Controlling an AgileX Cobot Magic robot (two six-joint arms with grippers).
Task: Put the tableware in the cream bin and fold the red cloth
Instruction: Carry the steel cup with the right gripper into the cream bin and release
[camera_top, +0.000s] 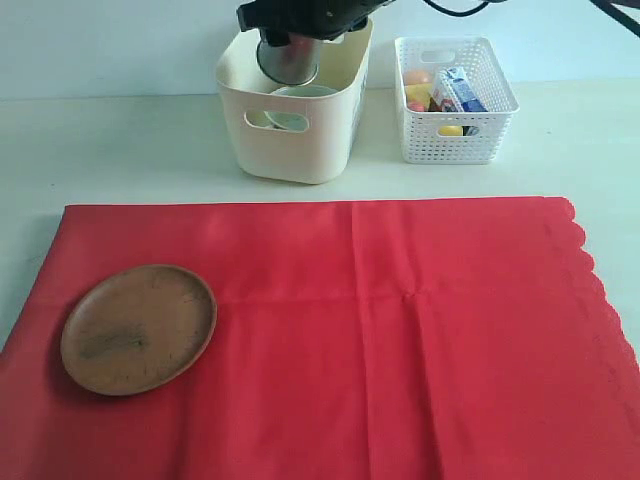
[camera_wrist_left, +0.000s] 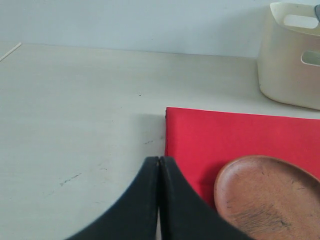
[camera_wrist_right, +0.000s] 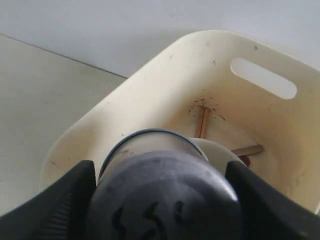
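My right gripper (camera_top: 290, 42) is shut on the steel cup (camera_top: 288, 60) and holds it tilted over the cream bin (camera_top: 330, 130). In the right wrist view the cup (camera_wrist_right: 165, 190) fills the space between the black fingers (camera_wrist_right: 60, 205), above the bin (camera_wrist_right: 165, 80). Inside lie the pale bowl (camera_wrist_right: 222, 150) and wooden chopsticks (camera_wrist_right: 202, 122). The brown wooden plate (camera_top: 138, 328) rests on the red cloth (camera_top: 400, 330), which lies flat, near its left end. My left gripper (camera_wrist_left: 159, 160) is shut and empty, beside the cloth's corner (camera_wrist_left: 225, 135) and close to the plate (camera_wrist_left: 270, 195).
A white mesh basket (camera_top: 455, 130) holding food items and a small milk carton (camera_top: 462, 90) stands right of the cream bin. Pale bare table (camera_top: 120, 150) stretches behind the cloth on the left. The cloth's scalloped edge (camera_top: 600, 290) is on the right.
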